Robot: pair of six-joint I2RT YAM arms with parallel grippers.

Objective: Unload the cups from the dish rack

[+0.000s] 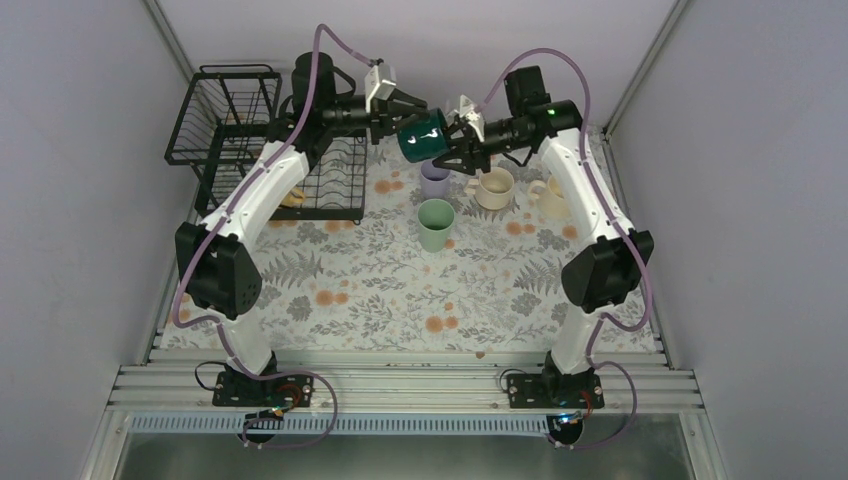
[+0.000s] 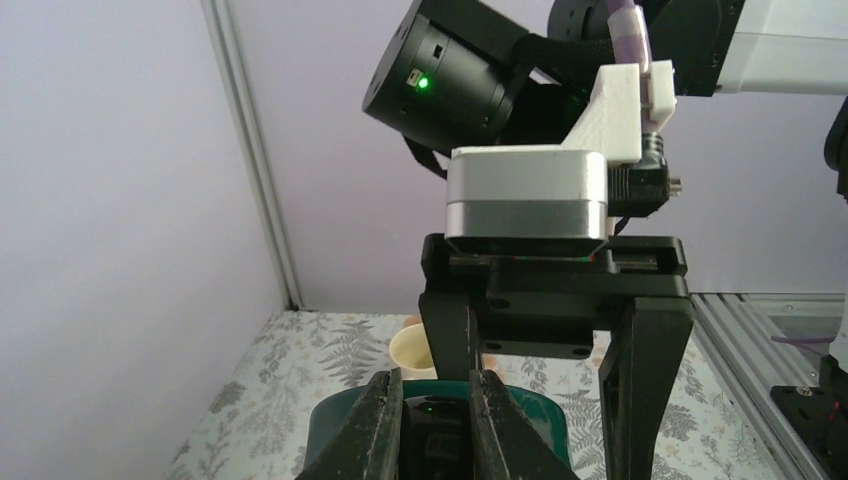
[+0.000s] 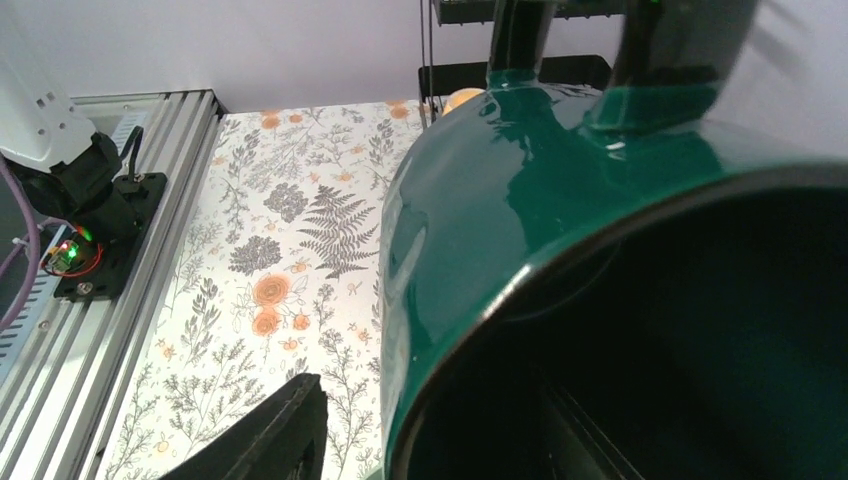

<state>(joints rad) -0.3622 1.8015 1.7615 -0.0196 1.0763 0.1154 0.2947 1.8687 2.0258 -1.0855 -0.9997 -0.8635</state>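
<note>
A dark teal mug (image 1: 425,137) hangs in the air above the mat between both grippers. My left gripper (image 1: 405,112) is shut on its handle; in the left wrist view its fingers (image 2: 437,430) pinch the dark handle above the mug's body (image 2: 330,425). My right gripper (image 1: 450,140) is open and straddles the mug's rim (image 3: 480,200), one finger inside and one finger (image 3: 270,440) outside, with a gap. The black wire dish rack (image 1: 240,120) stands at the far left. A pale yellowish cup (image 1: 293,197) shows in it, partly hidden by my left arm.
On the floral mat under the mug stand a lavender tumbler (image 1: 435,178), a mint-green tumbler (image 1: 436,223) and two cream mugs (image 1: 494,187) (image 1: 551,197). One cream mug shows in the left wrist view (image 2: 415,350). Grey walls close in the sides.
</note>
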